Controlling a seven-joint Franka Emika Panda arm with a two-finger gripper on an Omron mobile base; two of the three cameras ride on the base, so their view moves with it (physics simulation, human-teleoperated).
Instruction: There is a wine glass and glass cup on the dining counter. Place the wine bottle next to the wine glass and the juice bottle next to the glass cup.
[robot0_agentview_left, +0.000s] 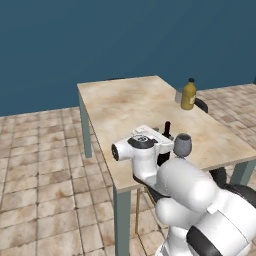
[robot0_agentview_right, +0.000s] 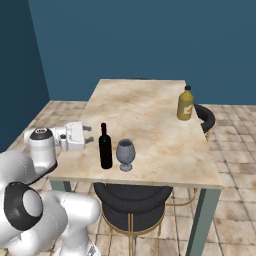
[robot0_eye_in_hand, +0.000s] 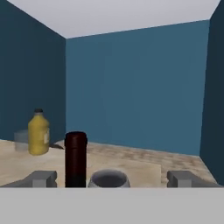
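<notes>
Wine bottle (robot0_agentview_right: 105, 147) upright just beside wine glass (robot0_agentview_right: 125, 154), glass looks empty; juice bottle (robot0_agentview_right: 185, 104) and glass cup (robot0_agentview_left: 178, 95) together far from wine glass on counter (robot0_agentview_right: 150, 120); gripper (robot0_agentview_right: 89, 135) spread wide, holding nothing

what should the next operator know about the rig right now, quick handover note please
Gripper: open, holding nothing, level beside the slim near-black wine bottle.
Wine bottle: upright beside the grey stemmed wine glass, near edge of the beige marbled dining counter.
Squat yellow juice bottle: upright beside the low greyish glass cup, far right edge.
Done: both pairings look in place.
Left: probably only pulling the arm clear.
</notes>
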